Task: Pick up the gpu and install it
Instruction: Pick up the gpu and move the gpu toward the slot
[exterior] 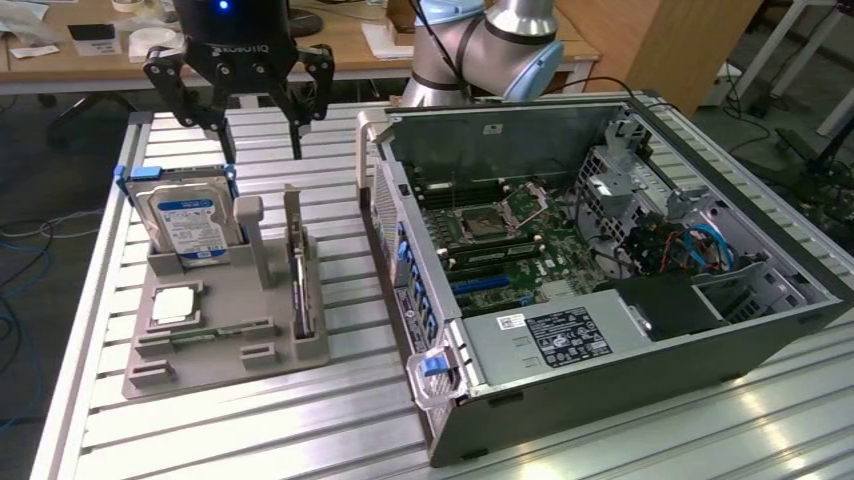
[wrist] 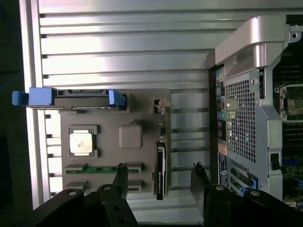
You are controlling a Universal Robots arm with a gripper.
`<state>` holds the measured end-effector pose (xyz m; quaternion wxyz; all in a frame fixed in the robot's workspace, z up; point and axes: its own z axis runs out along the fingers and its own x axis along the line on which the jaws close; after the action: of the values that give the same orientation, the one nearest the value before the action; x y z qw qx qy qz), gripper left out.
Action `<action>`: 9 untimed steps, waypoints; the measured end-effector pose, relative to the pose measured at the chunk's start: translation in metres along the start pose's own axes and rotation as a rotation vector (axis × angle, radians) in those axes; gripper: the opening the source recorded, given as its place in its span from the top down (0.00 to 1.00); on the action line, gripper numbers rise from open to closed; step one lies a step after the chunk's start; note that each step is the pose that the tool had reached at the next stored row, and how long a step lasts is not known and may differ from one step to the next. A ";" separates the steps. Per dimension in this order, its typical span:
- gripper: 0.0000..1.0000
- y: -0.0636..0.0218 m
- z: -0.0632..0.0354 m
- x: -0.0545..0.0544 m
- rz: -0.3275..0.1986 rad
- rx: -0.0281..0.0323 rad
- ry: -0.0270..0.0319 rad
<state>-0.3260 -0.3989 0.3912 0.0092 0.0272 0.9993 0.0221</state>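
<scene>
Though edge-on, gpu (wrist: pixel 160 172) below splayed gripper (exterior: pixel 263 150)

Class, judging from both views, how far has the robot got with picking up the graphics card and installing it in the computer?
Done: nothing visible yet. The graphics card stands edge-on in the grey tray, untouched. In hand: nothing. The gripper hangs open above the tray, apart from the card. Left: both the pickup and the install, since the open computer case holds no such card.

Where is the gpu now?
The gpu stands on edge in the grey holder, on its side nearest the open computer case, to the exterior view's right of the hard drive.
</scene>
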 end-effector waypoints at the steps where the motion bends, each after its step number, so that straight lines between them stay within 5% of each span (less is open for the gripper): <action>1: 0.35 -0.0001 0.0002 0.000 -0.004 0.0003 0.0022; 9: 0.35 -0.0001 0.0009 0.000 -0.008 0.0006 0.0054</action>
<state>-0.3259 -0.3990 0.3903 0.0066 0.0231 0.9995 0.0219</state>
